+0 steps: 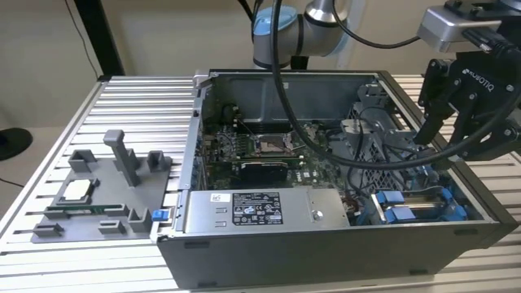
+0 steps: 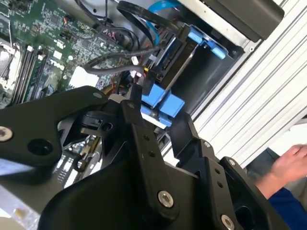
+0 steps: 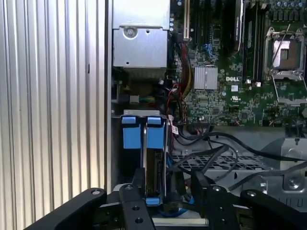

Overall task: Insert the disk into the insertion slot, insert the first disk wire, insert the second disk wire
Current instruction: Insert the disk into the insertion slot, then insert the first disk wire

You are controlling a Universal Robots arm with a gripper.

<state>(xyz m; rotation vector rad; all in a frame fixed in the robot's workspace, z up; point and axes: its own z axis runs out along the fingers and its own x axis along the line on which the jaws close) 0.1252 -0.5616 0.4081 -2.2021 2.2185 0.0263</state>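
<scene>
The disk stands on edge inside the insertion slot, at the case's near corner on the exterior view's right. Its blue frame tabs show side by side at the bay's mouth. My gripper hangs just above that bay with its fingers apart. In both wrist views the two black fingers straddle the disk's end. Black wires loop from the motherboard toward the bay, and one passes between the fingers. A blue wire curls behind the slot. Nothing is clamped that I can see.
The grey power-supply box lies along the case's near wall. The motherboard's processor socket is mid-case. A grey fixture tray with small parts sits on the ribbed table. A person's hand is beside the table.
</scene>
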